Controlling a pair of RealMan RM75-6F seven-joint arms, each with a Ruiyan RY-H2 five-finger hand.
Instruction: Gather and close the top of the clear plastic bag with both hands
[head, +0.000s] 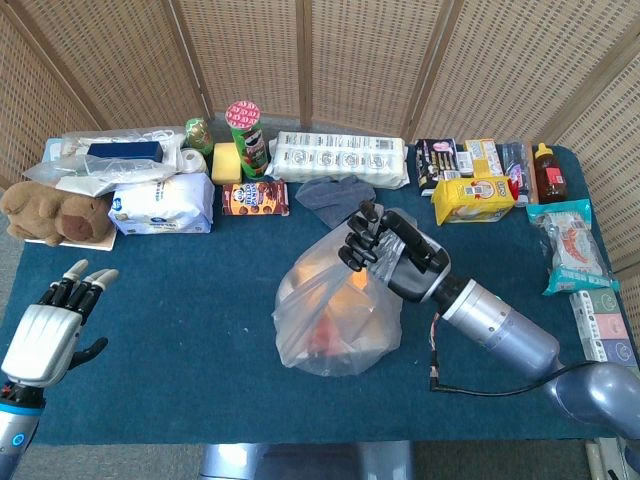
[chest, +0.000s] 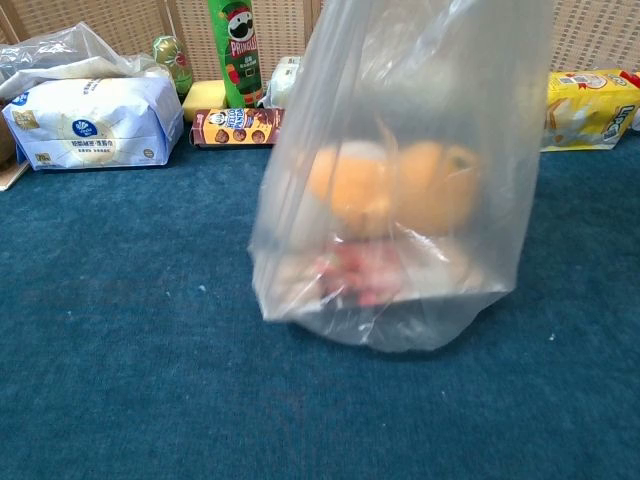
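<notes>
The right hand (head: 385, 248) has its dark fingers (head: 357, 240) closed around the gathered top of the clear plastic bag (head: 335, 315), which hangs above the middle of the blue surface (head: 200, 330). Orange shapes and a red-printed packet show through it (blurred in the chest view). The left hand (head: 48, 330) hovers at the near left edge, well apart, fingers spread and holding nothing.
</notes>
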